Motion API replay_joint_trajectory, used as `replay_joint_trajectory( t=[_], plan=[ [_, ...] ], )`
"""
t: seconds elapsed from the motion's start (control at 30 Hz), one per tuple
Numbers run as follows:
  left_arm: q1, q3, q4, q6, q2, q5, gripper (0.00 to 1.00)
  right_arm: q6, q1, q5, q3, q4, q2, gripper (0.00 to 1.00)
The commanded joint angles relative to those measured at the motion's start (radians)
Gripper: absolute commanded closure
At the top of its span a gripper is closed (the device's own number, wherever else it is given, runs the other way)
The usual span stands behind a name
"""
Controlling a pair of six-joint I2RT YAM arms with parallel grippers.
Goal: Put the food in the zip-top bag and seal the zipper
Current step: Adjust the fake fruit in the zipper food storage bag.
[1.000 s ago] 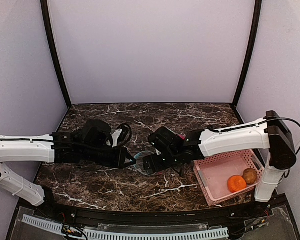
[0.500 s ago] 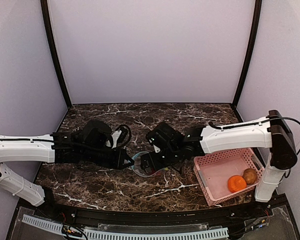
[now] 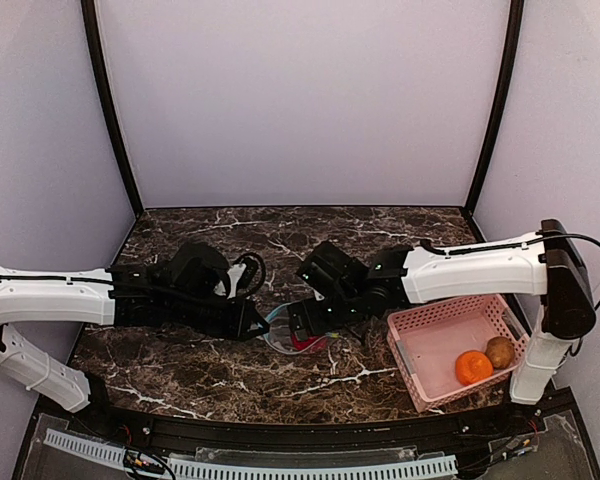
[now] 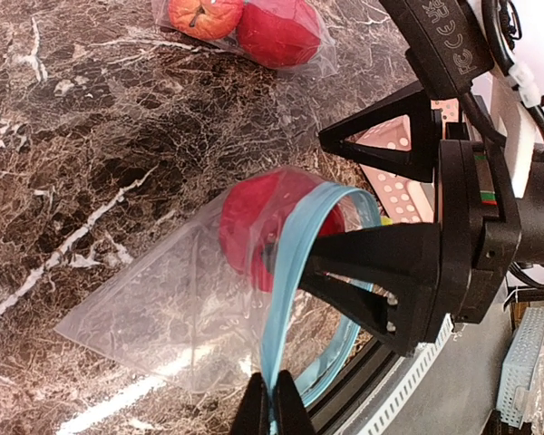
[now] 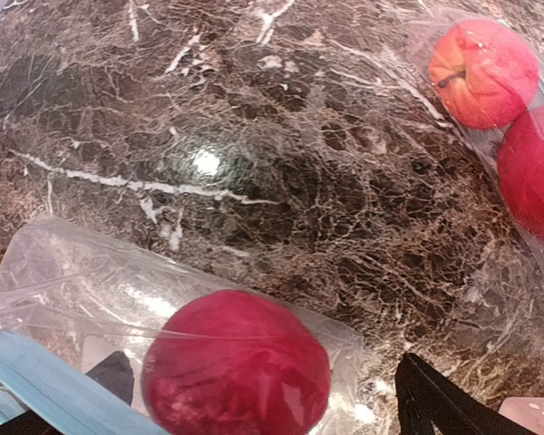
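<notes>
My left end effector point(image 4: 272, 410) clamped the blue zipper point(image 4: 293, 272) of the bag point(image 4: 154, 308); my right end effector point(image 3: 302, 326) gaped open at its mouth, red fruit point(image 4: 254, 213) inside, three o'clock from my left.

The zip-top bag point(image 4: 177, 317) is laid on the table point(image 3: 180, 370) between the two grippers. Its rim is clamped in the left gripper point(image 4: 272, 410). One fruit point(image 5: 238, 376) is contained in it, between the spread fingers of the right gripper point(image 4: 344, 204). A second bag point(image 4: 245, 27), containing two fruits, is located ahead of the left gripper, apart from the first. A basket point(image 3: 450, 330) is positioned behind the right gripper.
</notes>
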Motion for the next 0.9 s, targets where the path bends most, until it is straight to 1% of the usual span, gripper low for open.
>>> replay_joint_trajectory(
  t=[0.0,0.33,0.43,0.5,0.63,0.73,0.87],
  plan=[
    [0.000,0.020,-0.054,0.020,-0.020,-0.033,0.99,0.060,-0.009,0.082,-0.033,-0.054,0.008,0.01],
    [0.007,0.040,-0.096,0.032,-0.034,-0.069,0.99,0.079,-0.013,0.097,-0.049,-0.076,0.008,0.01],
    [0.009,0.041,-0.091,0.034,-0.028,-0.057,0.99,0.051,-0.013,0.075,-0.028,-0.073,0.009,0.01],
    [0.008,0.040,-0.082,0.029,-0.022,-0.046,0.99,-0.016,-0.011,0.015,-0.014,-0.041,-0.004,0.01],
    [0.009,0.019,-0.035,0.009,-0.021,-0.020,0.99,-0.094,0.003,-0.107,0.022,-0.016,-0.051,0.01],
    [0.009,0.007,-0.027,-0.001,-0.024,-0.029,0.99,-0.092,0.014,-0.132,0.034,-0.039,-0.111,0.01],
    [0.010,-0.009,-0.015,-0.009,-0.026,-0.039,0.99,-0.049,0.010,-0.114,-0.011,-0.075,-0.236,0.01]
  ],
)
